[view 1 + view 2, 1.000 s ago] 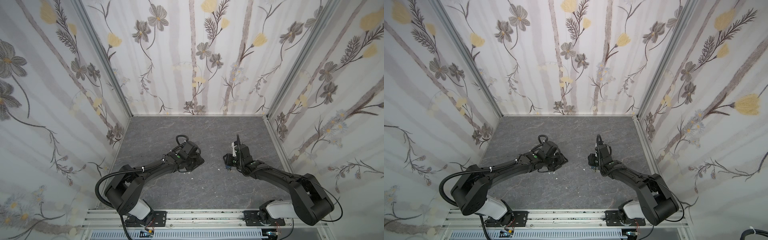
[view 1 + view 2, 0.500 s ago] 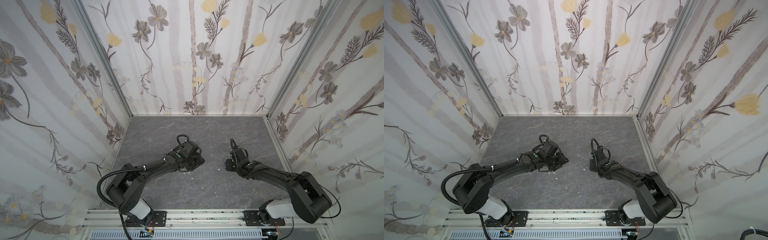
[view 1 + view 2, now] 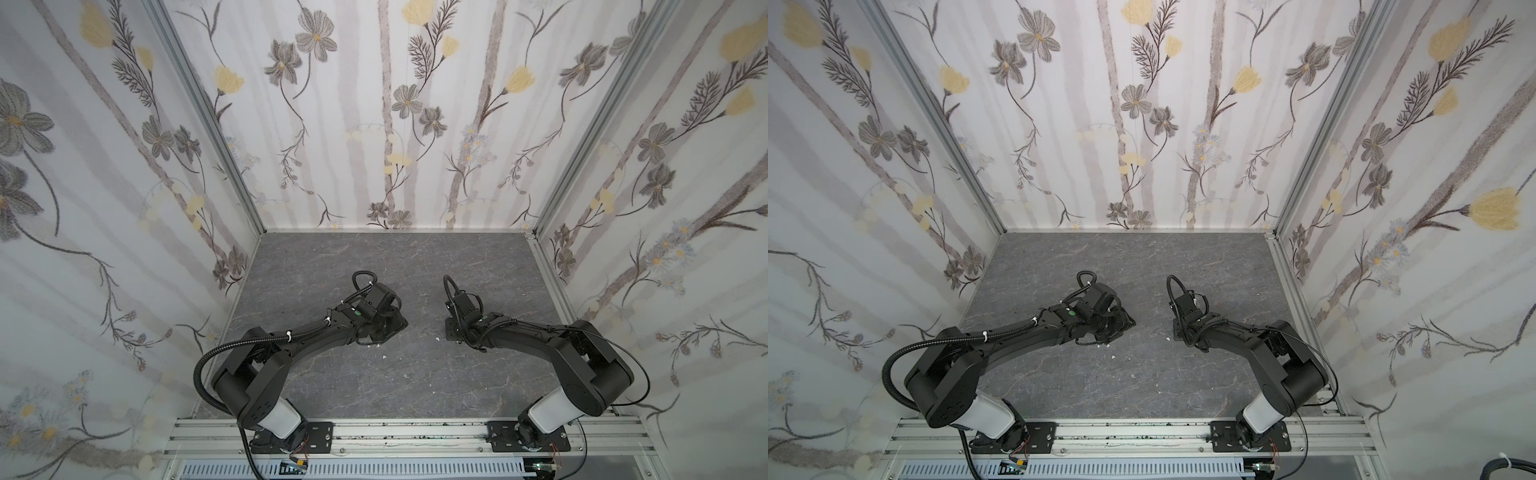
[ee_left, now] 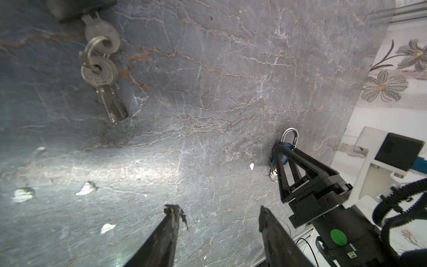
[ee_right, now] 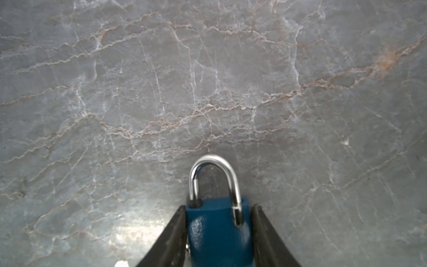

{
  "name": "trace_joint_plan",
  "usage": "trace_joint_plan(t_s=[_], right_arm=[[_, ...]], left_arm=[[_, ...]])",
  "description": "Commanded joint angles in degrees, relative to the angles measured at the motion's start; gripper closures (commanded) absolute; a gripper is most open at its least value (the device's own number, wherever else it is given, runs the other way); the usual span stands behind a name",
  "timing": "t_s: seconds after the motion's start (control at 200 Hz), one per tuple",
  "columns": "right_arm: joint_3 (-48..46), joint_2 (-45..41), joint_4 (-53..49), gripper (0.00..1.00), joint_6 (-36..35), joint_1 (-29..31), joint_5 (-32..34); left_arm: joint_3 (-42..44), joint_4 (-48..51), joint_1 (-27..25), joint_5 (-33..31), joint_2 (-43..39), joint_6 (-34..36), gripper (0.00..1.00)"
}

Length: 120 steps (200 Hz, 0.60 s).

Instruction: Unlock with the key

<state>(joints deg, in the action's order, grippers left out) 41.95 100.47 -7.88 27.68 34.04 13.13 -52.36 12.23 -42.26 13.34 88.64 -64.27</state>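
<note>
The blue padlock (image 5: 215,235) sits between the fingers of my right gripper (image 5: 218,207), which press against both sides of its body. Its steel shackle (image 5: 213,180) points out past my fingertips over the grey table (image 5: 208,81). The keys (image 4: 99,76) lie flat on the table well beyond my left gripper (image 4: 218,211), whose fingers stand apart, holding nothing.

No readable text. The key (image 4: 99,76) lying ahead of the left gripper (image 4: 218,209), off to one side, has stamped lettering on its head, too blurred to read. Tiny label (image 4: 351,255) on the right arm (image 4: 323,208): illegible too.
</note>
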Motion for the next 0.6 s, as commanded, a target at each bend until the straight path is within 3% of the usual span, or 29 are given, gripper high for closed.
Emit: trace_joint_plan(t_s=[0.0, 0.175, 0.595], right_arm=[[0.49, 1.36, -1.54, 0.7, -1.31, 0.4, -2.21], [-0.66, -2.25, 0.61, 0.75, -1.93, 0.93, -4.45], [-8.4, -22.35, 15.23, 0.77, -9.56, 2.29, -24.18]], left_arm=[[0.32, -0.94, 0.33, -0.07, -0.41, 0.39, 0.43], [0.84, -1.15, 0.6, -0.07, -1.0, 0.37, 0.42], [-1.88, 1.43, 3.38, 0.84, -5.68, 5.92, 0.42]])
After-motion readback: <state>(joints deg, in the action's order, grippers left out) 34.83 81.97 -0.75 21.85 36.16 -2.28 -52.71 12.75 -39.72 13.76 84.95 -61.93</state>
